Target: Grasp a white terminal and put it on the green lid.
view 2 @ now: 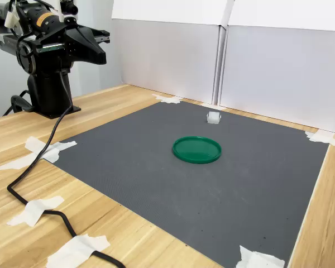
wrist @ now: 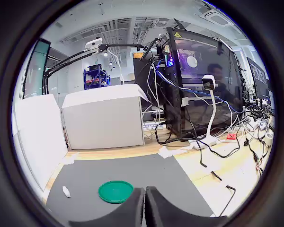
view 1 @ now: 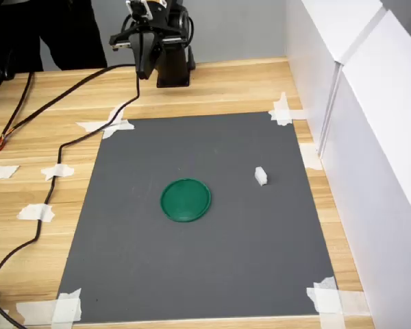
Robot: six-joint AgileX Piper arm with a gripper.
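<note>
Green lid (view 1: pixel 185 200) mid-mat, white terminal (view 1: pixel 261 176) apart.

Both exterior views are evenly and brightly lit, apparently from overhead, with only faint, soft shadows under the green lid (view 1: pixel 185 200) and white terminal (view 1: pixel 261 176) on the matte grey mat (view 1: pixel 212 260). The wrist view is a fisheye circle ringed by heavy black vignette, with lines bowing toward its edges. Its far monitors glow and reflect, and the gripper (wrist: pixel 144 208) close up looks slightly soft.

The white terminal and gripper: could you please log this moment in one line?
gripper: shut, empty, raised near base | white terminal: on grey mat, apart from green lid | grasp: not begun
</note>
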